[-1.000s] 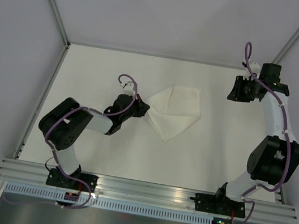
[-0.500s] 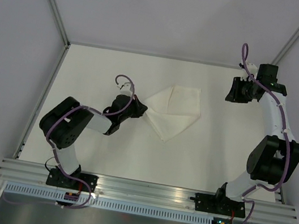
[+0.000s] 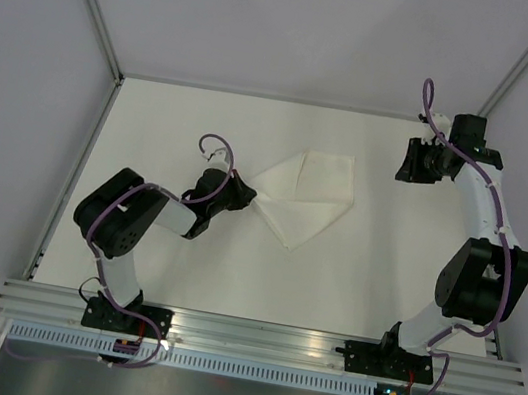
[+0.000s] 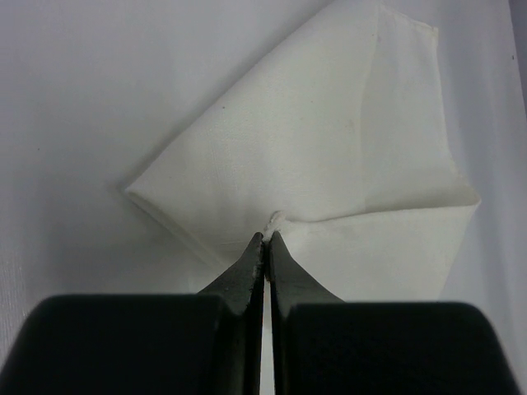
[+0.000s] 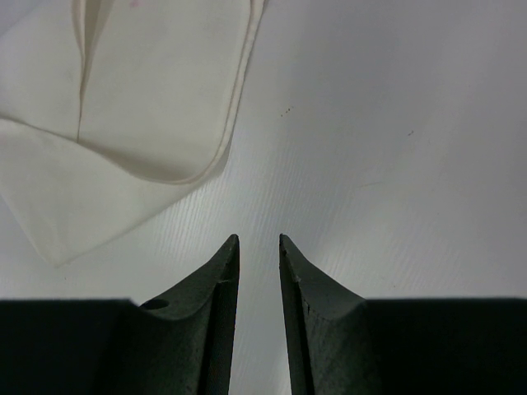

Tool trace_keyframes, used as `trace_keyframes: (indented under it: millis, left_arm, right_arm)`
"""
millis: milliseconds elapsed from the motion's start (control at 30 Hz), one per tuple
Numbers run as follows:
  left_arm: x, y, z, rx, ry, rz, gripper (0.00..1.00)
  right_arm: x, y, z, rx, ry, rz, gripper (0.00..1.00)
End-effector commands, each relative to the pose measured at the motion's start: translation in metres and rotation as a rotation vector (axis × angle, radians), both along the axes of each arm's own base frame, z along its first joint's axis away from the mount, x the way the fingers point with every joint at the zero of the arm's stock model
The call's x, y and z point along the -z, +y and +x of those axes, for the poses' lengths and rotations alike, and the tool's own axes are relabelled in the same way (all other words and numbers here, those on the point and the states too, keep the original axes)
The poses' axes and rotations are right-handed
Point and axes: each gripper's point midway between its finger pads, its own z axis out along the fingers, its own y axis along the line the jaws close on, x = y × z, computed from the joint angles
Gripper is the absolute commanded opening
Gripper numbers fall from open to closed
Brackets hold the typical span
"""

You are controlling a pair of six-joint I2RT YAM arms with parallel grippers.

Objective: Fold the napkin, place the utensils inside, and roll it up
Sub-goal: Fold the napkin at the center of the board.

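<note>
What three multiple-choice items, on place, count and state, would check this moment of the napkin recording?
1. Where does the large thin white cloth napkin lie?
A. against the far wall
B. mid-table, between the two arms
C. draped over the near rail

2. How many arms touch the napkin?
A. one
B. two
C. none

3. How do the black left fingers stand?
A. wide open above the cloth
B. shut on bare table
C. shut on the napkin's edge

Answers:
1 B: the top view shows it lying on the white table near its middle.
2 A: only the left fingers meet it, and the black right fingers hang parted over bare table beside it.
3 C: the left wrist view shows the tips pressed together with cloth puckered between them.
</note>
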Motion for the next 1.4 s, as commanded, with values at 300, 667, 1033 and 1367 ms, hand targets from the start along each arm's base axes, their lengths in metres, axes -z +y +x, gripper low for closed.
trace_keyframes:
  millis: [300,667,1033,1367]
  left_arm:
    - [-0.005,-0.005,0.01,-0.008,0.006,-0.082,0.03]
    - [0.001,-0.003,0.009,-0.02,0.023,-0.081,0.09]
    - [-0.02,-0.002,0.013,-0.027,-0.024,-0.086,0.25]
    - [-0.047,0.009,0.025,-0.085,-0.069,-0.04,0.36]
  right_arm:
    - [0.007,0.01,-0.004,-0.067,-0.001,-0.037,0.33]
    - [0.043,0.078,-0.037,-0.301,0.149,0.007,0.31]
    - [0.052,0.086,-0.042,-0.338,0.159,-0.026,0.31]
    - [0.056,0.092,-0.042,-0.357,0.165,-0.031,0.31]
